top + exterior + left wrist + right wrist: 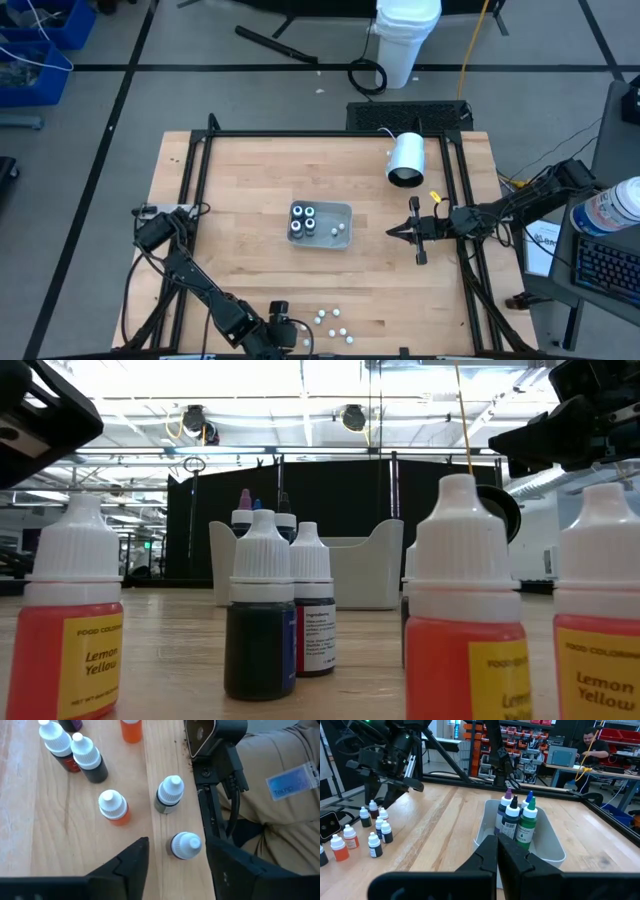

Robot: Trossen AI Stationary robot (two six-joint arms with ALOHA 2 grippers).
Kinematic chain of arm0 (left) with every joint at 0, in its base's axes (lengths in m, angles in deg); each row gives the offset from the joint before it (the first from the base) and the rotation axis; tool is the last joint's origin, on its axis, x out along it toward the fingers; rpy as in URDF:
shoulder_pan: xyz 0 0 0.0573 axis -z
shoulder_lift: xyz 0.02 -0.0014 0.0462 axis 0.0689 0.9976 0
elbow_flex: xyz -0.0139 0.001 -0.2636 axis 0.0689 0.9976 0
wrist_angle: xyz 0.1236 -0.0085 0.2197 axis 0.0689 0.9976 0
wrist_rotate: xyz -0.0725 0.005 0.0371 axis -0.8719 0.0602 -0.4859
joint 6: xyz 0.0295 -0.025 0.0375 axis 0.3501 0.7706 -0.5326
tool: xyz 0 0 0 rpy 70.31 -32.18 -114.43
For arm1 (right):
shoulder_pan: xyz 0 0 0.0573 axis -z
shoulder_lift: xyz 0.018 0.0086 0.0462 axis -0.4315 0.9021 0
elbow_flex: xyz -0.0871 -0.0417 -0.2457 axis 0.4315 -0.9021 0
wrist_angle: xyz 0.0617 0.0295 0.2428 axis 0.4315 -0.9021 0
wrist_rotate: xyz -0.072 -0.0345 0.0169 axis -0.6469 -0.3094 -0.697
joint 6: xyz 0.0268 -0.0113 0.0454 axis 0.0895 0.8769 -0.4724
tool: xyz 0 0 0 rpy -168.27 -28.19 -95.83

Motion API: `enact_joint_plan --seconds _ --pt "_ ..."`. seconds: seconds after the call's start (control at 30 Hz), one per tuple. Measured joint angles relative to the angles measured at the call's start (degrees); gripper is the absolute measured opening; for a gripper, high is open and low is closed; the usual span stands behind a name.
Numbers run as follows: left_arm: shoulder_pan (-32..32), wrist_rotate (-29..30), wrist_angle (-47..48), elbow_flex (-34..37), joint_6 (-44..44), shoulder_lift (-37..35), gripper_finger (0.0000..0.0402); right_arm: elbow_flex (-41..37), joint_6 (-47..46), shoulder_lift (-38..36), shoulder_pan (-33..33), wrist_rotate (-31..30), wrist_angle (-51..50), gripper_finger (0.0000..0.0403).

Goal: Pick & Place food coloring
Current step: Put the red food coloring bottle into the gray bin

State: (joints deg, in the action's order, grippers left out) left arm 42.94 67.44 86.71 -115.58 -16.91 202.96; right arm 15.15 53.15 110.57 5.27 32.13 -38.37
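Note:
Several small white-capped food coloring bottles (330, 320) stand loose near the table's near edge, in front of the low camera (260, 620). My left gripper (283, 322) hovers over them, open and slanting downward. In the left wrist view its fingers stand on either side of one upright bottle (186, 845), and I see no touch. An orange bottle (114, 806) and a dark one (170, 794) stand just beyond. More bottles (517, 820) stand upright in the grey tray (345, 210) at mid-table. My right gripper (392, 233) waits shut to the right of the tray, level, pointing at it.
A white cylinder (406, 160) lies on its side at the far right of the table. Black frame rails (195, 180) border the board. A black camera mount (215, 740) sits at the near edge beside the bottles. A person in beige with a badge (292, 782) is just beyond that edge.

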Motion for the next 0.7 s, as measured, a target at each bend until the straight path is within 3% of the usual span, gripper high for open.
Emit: enact_joint_plan --seconds 0.7 --pt "0.00 -1.25 -1.13 -0.04 -5.36 -0.23 0.0060 0.00 -0.01 0.01 0.00 0.00 0.00 0.0000"
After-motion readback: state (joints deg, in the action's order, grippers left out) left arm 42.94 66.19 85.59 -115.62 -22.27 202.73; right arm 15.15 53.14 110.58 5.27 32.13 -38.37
